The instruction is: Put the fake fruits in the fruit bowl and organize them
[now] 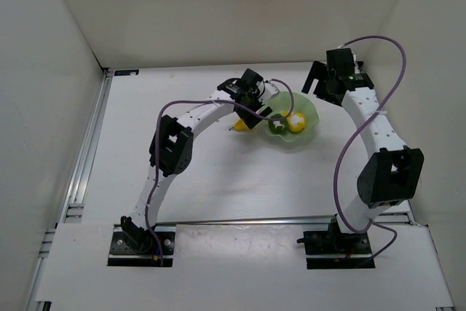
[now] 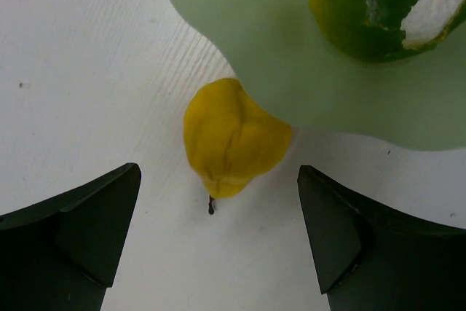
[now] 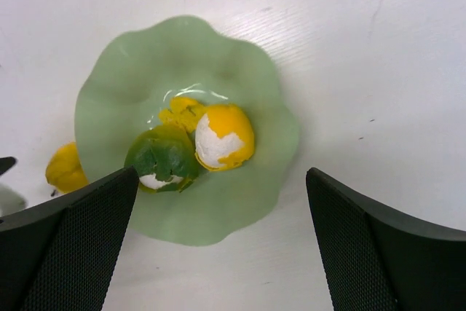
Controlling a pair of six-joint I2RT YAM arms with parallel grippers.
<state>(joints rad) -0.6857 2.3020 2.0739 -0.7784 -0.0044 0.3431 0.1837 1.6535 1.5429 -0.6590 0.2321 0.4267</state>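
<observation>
Yellow pear (image 2: pixel 233 140) lies on the table (image 2: pixel 87 71) against the fruit bowl (image 2: pixel 306 92) rim, at twelve o'clock from the nearer, wide-open left gripper (image 2: pixel 218 209), stem pointing toward six o'clock, while the open right gripper (image 3: pixel 222 202) hangs over the bowl.

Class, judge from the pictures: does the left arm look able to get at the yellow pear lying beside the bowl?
Probably yes. The left gripper hangs open above the pear, which shows between its fingers with only the bowl's rim covering part of it. The bowl has its rim close against one side and might get nudged.
</observation>
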